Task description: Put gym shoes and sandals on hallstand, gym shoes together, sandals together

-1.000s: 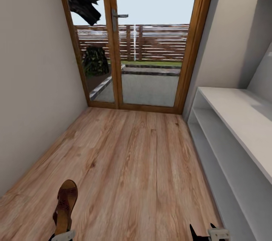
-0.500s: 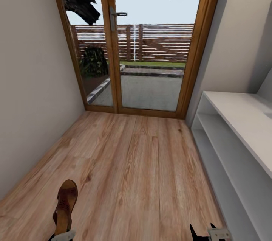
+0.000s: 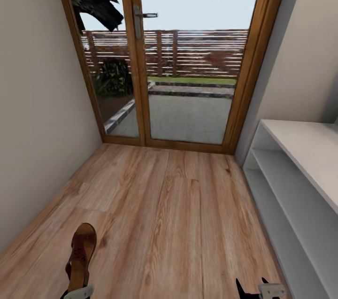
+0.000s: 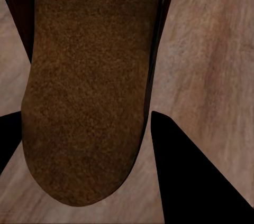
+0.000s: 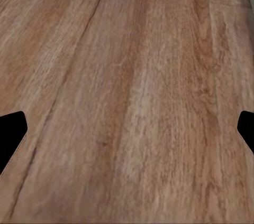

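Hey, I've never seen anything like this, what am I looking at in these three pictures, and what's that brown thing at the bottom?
These are simulated camera views from a wheeled robot with two arms. The big picture comes from a camera on its head, looking down a corridor toward a glass door. The other two come from cameras on its wrists, looking along each arm's jaws.

The brown thing is a sandal. The robot's left gripper is holding it above the wooden floor; the left wrist picture shows the same sandal up close between two dark fingers.

The right gripper peeks in at the head picture's bottom edge. Its wrist picture shows its fingertips spread wide with nothing between them, just floor beyond.

The pale shelving on the right is the shoe rack, where the sandal is meant to go.
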{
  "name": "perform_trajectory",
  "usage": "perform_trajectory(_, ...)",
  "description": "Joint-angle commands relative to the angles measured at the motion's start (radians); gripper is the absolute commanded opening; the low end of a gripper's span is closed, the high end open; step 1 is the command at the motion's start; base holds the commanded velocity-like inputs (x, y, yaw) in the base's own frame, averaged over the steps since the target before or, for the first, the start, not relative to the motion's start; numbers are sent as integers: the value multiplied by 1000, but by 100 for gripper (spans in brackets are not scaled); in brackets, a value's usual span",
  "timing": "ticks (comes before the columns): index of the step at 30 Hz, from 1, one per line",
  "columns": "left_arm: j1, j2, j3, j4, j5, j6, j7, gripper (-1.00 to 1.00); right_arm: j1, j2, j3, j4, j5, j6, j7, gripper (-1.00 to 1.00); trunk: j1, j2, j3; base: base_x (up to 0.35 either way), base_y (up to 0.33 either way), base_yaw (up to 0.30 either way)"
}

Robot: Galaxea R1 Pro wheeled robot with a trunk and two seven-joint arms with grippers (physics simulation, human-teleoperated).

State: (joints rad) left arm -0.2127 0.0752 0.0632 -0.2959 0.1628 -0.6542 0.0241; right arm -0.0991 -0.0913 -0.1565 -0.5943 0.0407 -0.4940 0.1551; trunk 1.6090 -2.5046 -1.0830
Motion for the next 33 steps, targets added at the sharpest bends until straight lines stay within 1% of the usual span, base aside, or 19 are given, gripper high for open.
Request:
perform_trajectory(1,-1,0,0,0,-2,-2,3,-100,-1,1,-6,1,4,-3,7,100,0,0,-1,340,58,0)
perform_trajectory(8,-1,0,0,1,-2,-2,3,-100,-1,1,-6,1,4,-3,7,100,0,0,-1,340,75,-19)
perform_trajectory(13,-1,0,0,1,-2,-2,3,-100,-1,1,-6,1,4,-3,7,100,0,0,-1,332,113,-123)
perform_trajectory(23,-1,0,0,1,0,-2,3,-100,-1,1,-6,1,4,-3,7,100,0,0,-1,306,169,-221)
perform_trajectory(33,-1,0,0,1,0,-2,3,-100,-1,1,-6,1,4,-3,7,100,0,0,-1,287,218,-258)
